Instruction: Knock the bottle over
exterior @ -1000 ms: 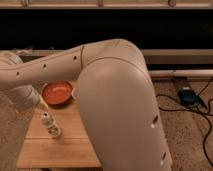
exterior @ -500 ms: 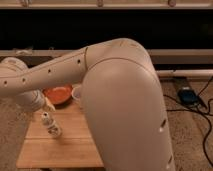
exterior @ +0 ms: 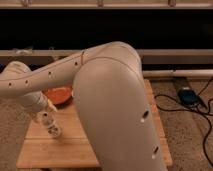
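Beside the bowl [exterior: 59, 95], the gripper [exterior: 41, 111] touches the bottle [exterior: 50, 125].

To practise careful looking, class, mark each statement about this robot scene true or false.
1. An orange bowl sits on the wooden table. True.
2. The pincer is near the table's left side in the view, close to the white bottle. True.
3. The bottle is inside the bowl. False: it is on the table, in front of the bowl.
4. The black device with cables lies on the table. False: it lies on the floor, to the right of the table.
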Controlling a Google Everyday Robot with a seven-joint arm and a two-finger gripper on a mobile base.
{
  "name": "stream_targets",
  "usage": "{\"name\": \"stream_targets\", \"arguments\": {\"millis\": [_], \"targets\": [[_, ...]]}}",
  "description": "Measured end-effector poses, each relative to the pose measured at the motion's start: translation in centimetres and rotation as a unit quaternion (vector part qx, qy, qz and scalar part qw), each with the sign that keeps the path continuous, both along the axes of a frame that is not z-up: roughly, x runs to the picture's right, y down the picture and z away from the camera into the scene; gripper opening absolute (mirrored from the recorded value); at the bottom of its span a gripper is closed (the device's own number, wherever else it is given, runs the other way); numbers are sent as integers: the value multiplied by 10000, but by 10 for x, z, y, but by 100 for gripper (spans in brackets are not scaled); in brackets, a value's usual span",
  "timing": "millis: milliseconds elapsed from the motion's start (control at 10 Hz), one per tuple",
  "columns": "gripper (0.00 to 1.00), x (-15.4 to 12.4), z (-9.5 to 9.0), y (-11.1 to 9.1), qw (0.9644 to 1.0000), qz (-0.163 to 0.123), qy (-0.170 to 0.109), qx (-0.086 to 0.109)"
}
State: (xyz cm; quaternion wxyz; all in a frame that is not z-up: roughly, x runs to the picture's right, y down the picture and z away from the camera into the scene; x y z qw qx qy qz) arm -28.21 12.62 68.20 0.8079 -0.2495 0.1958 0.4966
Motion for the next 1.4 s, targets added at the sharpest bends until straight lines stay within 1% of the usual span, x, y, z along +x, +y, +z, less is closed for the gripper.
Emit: {"name": "stream_targets", "arguments": {"millis": [200,300,400,600,800,1100,1200,1400], "targets": [[65,9,6,-4,9999,76,100,-41],[65,18,11,-9,9998,142,167,-35],[65,30,16,-14,9993,246,259,-63],[65,57,25,-28,9982,410,426,-43],[65,83,30,-37,9965,595,582,-62],[65,100,32,-40,9954,733,604,-130],[65,99,30,-39,9959,753,464,-170],[65,96,30,-39,9962,748,413,-177]]}}
